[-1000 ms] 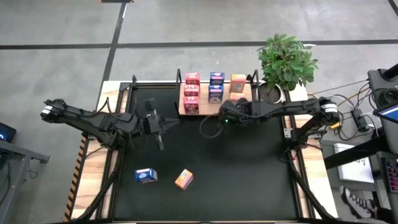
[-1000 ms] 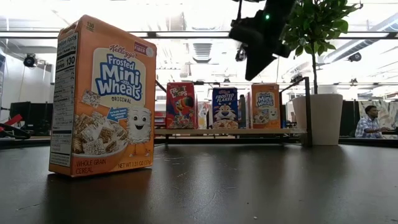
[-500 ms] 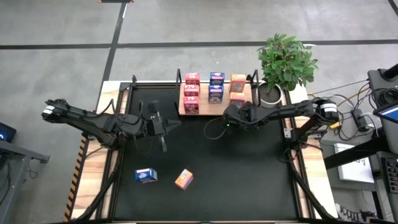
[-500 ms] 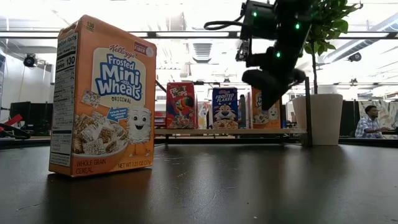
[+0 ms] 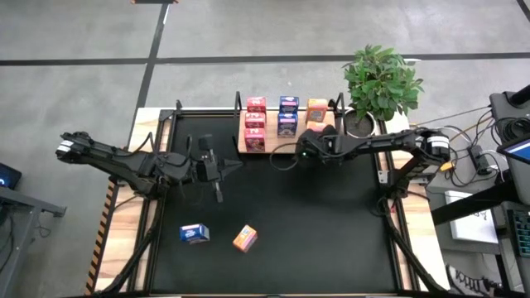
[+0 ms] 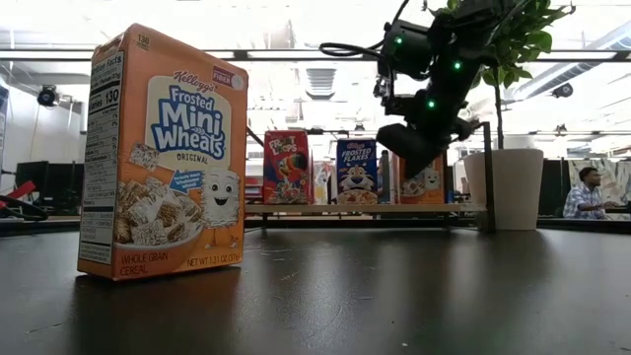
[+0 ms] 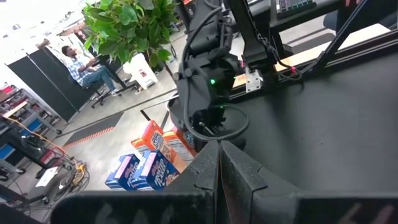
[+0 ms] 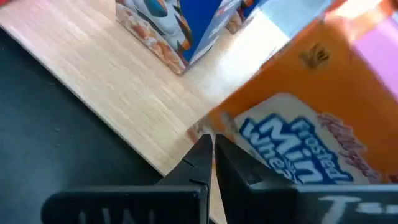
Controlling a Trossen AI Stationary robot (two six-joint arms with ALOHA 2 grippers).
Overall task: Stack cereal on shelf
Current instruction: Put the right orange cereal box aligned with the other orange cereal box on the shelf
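The shelf (image 5: 273, 142) is a light-wood board at the table's far edge. Red (image 5: 254, 121), blue (image 5: 287, 113) and orange (image 5: 316, 108) cereal boxes stand upright on it in rows. My right gripper (image 5: 304, 137) is shut and slants down at the shelf's near edge. Its tips (image 8: 211, 144) sit at the foot of an orange Mini Wheats box (image 8: 298, 143). One blue box (image 5: 194, 233) and one orange box (image 5: 244, 238) stand on the black table near its front. My left gripper (image 5: 222, 165) hovers shut over the table's left half. My right gripper's shut fingertips (image 8: 202, 149) point slanting down from the near side at the lower edge of the orange box's front (image 8: 249, 134), where it meets the board. Whether they touch the box, I cannot tell.
A potted plant (image 5: 381, 83) stands right of the shelf, close behind my right arm. The shelf's black frame posts (image 6: 485, 177) rise at its ends. The orange box (image 6: 163, 153) stands close before the low camera. A person (image 6: 589, 192) sits far back in the room.
My right gripper has sunk and tipped further downward while moving toward the shelf's near edge and the orange box. It has stayed shut. The boxes have kept their places.
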